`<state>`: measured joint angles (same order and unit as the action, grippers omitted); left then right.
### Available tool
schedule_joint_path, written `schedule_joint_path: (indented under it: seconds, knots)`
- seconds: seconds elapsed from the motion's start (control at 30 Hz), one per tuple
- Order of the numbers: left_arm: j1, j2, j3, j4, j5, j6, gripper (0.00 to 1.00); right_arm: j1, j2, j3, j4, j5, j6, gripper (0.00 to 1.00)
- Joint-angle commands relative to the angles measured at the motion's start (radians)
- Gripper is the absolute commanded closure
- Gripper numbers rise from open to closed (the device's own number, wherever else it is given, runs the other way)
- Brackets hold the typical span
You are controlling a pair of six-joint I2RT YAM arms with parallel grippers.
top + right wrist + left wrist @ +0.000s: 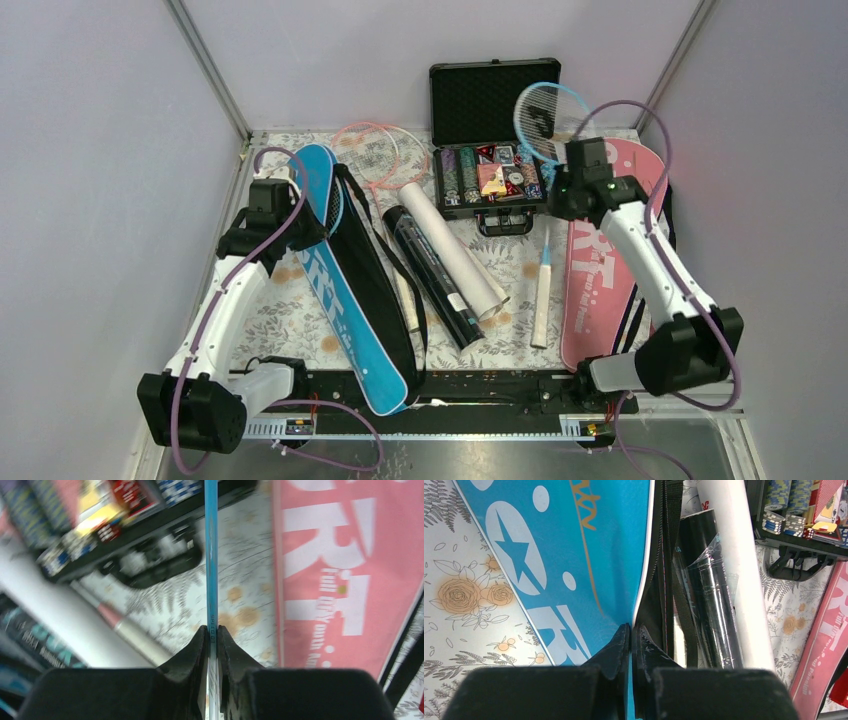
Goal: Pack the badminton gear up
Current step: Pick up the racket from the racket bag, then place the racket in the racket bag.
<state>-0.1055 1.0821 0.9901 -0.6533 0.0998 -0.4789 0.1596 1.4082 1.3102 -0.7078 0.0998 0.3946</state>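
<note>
The blue "SPORT" cover (345,290) lies lengthwise left of centre. My left gripper (312,222) is shut on its long edge, and a strip of blue cover (574,555) shows between the left gripper's (631,630) jaws. My right gripper (552,208) is shut on the thin shaft of the light-blue racket (545,115), whose white handle points toward the near edge. That shaft (211,555) runs straight up from the right gripper (212,630). Two pink rackets lie at the back, one handle left of the dark tube and the other along the right side of the white tube (450,250). The pink cover (600,260) lies on the right.
The open black poker chip case (490,150) stands at the back centre, just left of the right gripper. The blue cover's black strap (674,580) trails beside the dark tube (709,595). Frame posts and white walls enclose the flowered table (260,320).
</note>
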Motion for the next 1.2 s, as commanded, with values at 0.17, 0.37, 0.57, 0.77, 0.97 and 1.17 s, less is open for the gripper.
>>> schedule_joint_path:
  seconds: [0.17,0.37,0.57,0.77,0.97,1.17]
  knots:
    - [0.013,0.018,0.007,0.105,0.093,-0.03,1.0,0.437,-0.225,-0.112,0.117,-0.07,-0.124,1.0]
    - [0.018,0.047,0.013,0.109,0.15,-0.043,1.0,0.645,-0.248,-0.222,0.201,0.001,-0.177,1.0]
    - [0.018,0.056,0.016,0.11,0.154,-0.053,1.0,0.822,-0.186,-0.222,0.162,0.148,-0.208,1.0]
    - [0.018,0.07,0.021,0.103,0.153,-0.057,1.0,0.906,-0.118,-0.23,0.111,0.286,-0.223,1.0]
    - [0.018,0.078,0.033,0.1,0.156,-0.058,1.0,0.961,-0.097,-0.254,0.1,0.329,-0.218,1.0]
    - [0.018,0.083,0.037,0.107,0.174,-0.054,1.0,1.023,-0.032,-0.207,0.103,0.357,-0.232,1.0]
